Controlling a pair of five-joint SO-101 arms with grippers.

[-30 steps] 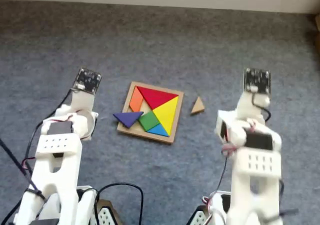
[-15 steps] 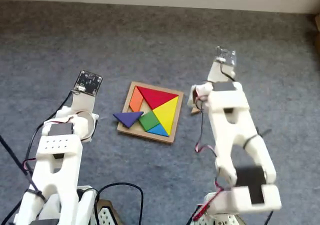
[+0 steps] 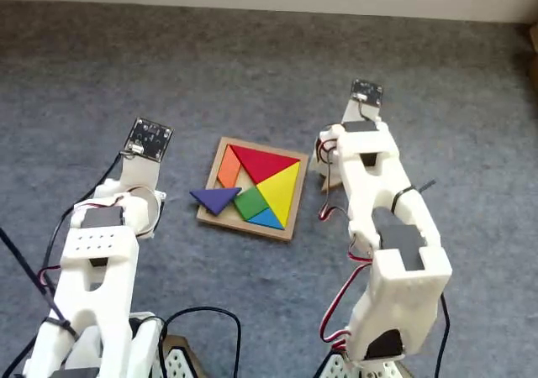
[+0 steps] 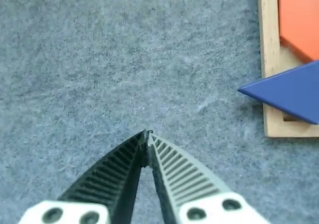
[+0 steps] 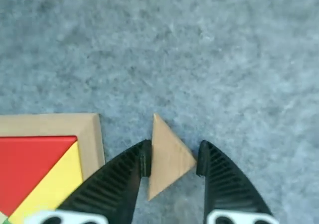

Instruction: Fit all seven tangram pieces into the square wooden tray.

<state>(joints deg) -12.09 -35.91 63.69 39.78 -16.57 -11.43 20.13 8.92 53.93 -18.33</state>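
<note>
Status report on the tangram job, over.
Right claw open astride tan triangle beside tray. Left claw shut. Blue triangle overhangs tray edge. Nothing blocking.

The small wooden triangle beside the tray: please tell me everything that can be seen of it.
The triangle is a flat piece of plain, unpainted light wood with sharp corners. It lies flat on the grey carpet, just outside the rim of the tray and apart from it. The right hand is open around it, one finger at each side; whether they press it I cannot tell.
</note>
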